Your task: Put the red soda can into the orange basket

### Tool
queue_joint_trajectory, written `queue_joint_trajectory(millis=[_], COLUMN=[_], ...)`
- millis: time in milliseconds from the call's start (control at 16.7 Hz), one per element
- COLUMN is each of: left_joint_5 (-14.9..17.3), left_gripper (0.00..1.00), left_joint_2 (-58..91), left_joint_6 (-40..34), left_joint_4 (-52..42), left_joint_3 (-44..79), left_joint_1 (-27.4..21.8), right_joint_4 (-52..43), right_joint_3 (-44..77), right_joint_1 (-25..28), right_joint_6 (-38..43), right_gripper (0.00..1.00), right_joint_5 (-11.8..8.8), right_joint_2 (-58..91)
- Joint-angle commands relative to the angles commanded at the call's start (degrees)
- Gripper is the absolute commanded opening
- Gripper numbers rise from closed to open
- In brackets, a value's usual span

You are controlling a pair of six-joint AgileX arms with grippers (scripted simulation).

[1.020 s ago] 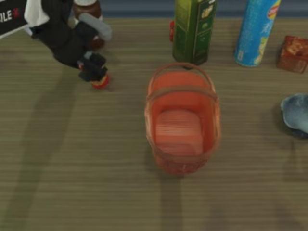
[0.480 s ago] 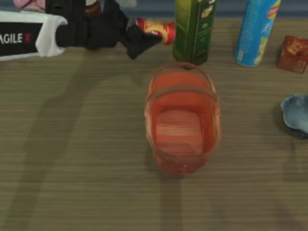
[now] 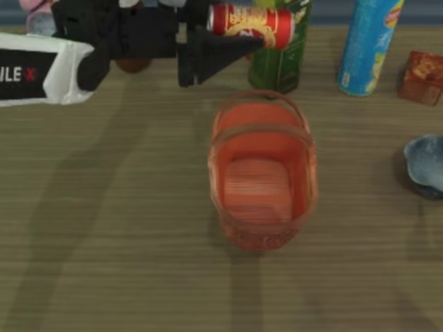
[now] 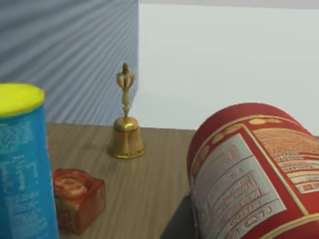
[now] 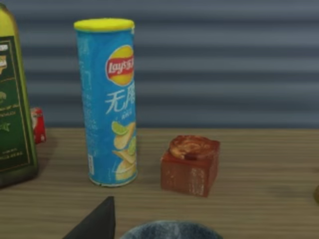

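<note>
The red soda can (image 3: 250,23) with its yellow-and-white label hangs on its side in the air at the back of the table, in front of the green bottle. My left gripper (image 3: 239,34) is shut on it, reaching in from the left; one dark finger (image 3: 214,55) shows below the can. In the left wrist view the can (image 4: 254,169) fills the near corner. The orange basket (image 3: 216,173) stands at the table's middle, just nearer than the can, with its arched handle (image 3: 261,128) across it and nothing inside. My right arm is out of the top view; one dark finger (image 5: 97,221) shows in its wrist view.
Along the back stand a green bottle (image 3: 280,62), a blue chip tube (image 3: 367,45) and a red-brown block (image 3: 422,76). A blue-grey bowl (image 3: 426,162) sits at the right edge. A brown jar (image 3: 131,64) is partly under my left arm. A gold bell (image 4: 125,129) stands farther off.
My left gripper lifted the can from the table at the back left, carried it up and rightward, and turned it on its side. The basket has not moved.
</note>
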Motion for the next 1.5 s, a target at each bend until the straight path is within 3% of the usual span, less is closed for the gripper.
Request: queue_joint_trajectory(millis=[120, 540, 1020, 1320, 1500], left_joint_5=[1.7, 1.7, 2.0, 1.9, 1.9], left_gripper=[0.0, 0.0, 0.0, 0.0, 0.23], left_joint_2=[-0.9, 0.1, 11.4, 12.4, 12.4], left_joint_6=[-0.6, -0.6, -0.8, -0.9, -0.9], left_joint_4=[2.1, 3.0, 20.2, 21.5, 21.5], left_joint_3=[-0.8, -0.9, -6.0, -6.6, -6.6], left_joint_1=[-0.2, 0.2, 1.2, 1.3, 1.3], right_joint_4=[0.0, 0.0, 0.0, 0.0, 0.0], right_joint_3=[0.0, 0.0, 0.0, 0.0, 0.0], right_joint_1=[0.0, 0.0, 0.0, 0.0, 0.0], right_joint_6=[0.0, 0.0, 0.0, 0.0, 0.0], right_gripper=[1.0, 1.0, 1.0, 1.0, 1.0], right_joint_5=[0.0, 0.0, 0.0, 0.0, 0.0], right_joint_2=[0.0, 0.0, 0.0, 0.0, 0.0])
